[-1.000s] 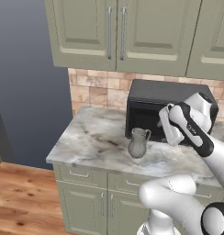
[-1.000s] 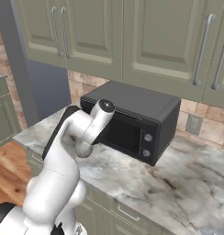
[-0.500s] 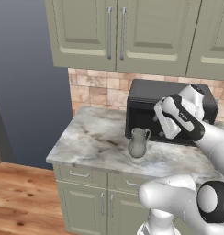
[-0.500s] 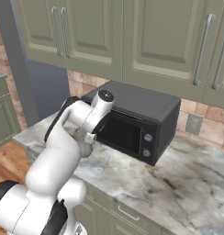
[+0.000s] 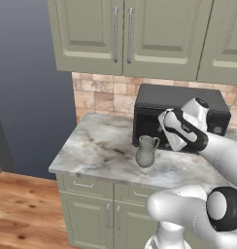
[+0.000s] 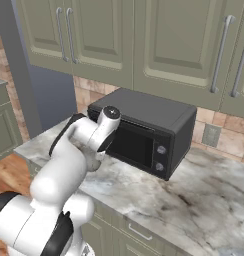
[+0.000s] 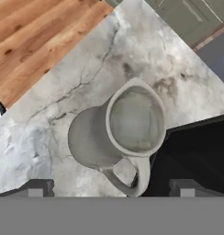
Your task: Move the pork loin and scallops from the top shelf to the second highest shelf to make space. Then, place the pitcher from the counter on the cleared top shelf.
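Observation:
The pitcher (image 5: 146, 151) is a dull grey-beige jug standing upright on the marbled counter (image 5: 98, 146), just in front of the microwave's left end. My gripper (image 5: 163, 132) hovers above and slightly right of it, open and empty. In the hand view I look down into the pitcher (image 7: 127, 126); its loop handle points toward the bottom of the frame. My fingertips (image 7: 36, 188) stand wide apart on either side, clear of the jug. Pork loin, scallops, top shelf and second highest shelf are out of view.
A black microwave (image 5: 188, 99) sits against the brick backsplash right behind the pitcher, also seen at the microwave (image 6: 144, 132). Sage-green wall cabinets (image 5: 125, 34) hang overhead. A tall dark blue-grey panel (image 5: 28, 73) stands to the counter's left. Bare counter (image 6: 194, 185) stretches to the right.
My hand has edged slightly left, still in front of the microwave and right of the pitcher. The jaws stayed open and the pitcher has not moved.

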